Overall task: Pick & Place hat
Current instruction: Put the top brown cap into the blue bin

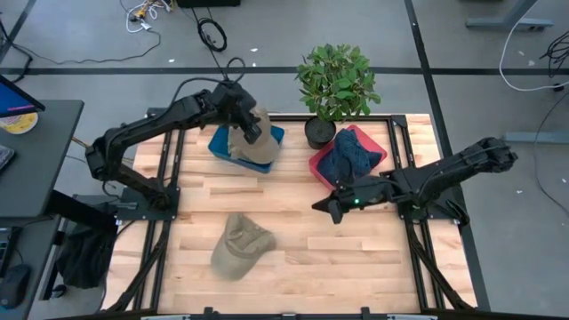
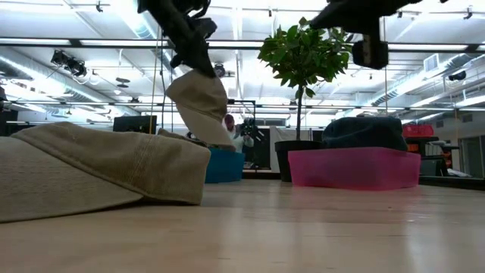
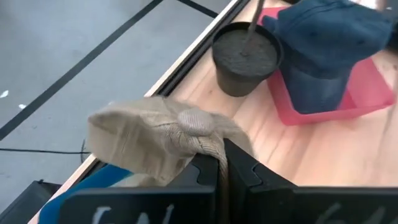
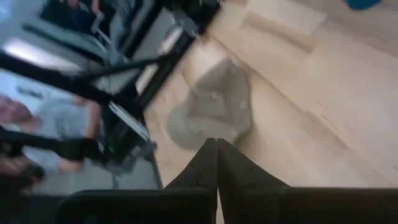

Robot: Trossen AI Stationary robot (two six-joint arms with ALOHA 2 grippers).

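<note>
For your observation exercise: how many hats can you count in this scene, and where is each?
3. A tan hat hangs from the left gripper above the blue bin; another tan hat lies on the table; a blue hat sits in the pink bin. More may be hidden underneath.

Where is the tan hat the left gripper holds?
High view: tan hat hangs from the shut left gripper above the blue bin, left of the potted plant.

Left arm: reaches from the tabletop's left edge toward the far side, elbow bent.
Left gripper (image 1: pixel 255 133): raised, fingers (image 3: pixel 208 177) pinched together on a tan hat (image 1: pixel 252 140).
Right arm: stretched low from the right edge toward the middle.
Right gripper (image 1: pixel 322 207): fingers (image 4: pixel 214 163) pressed together, holding nothing, above the tabletop.
</note>
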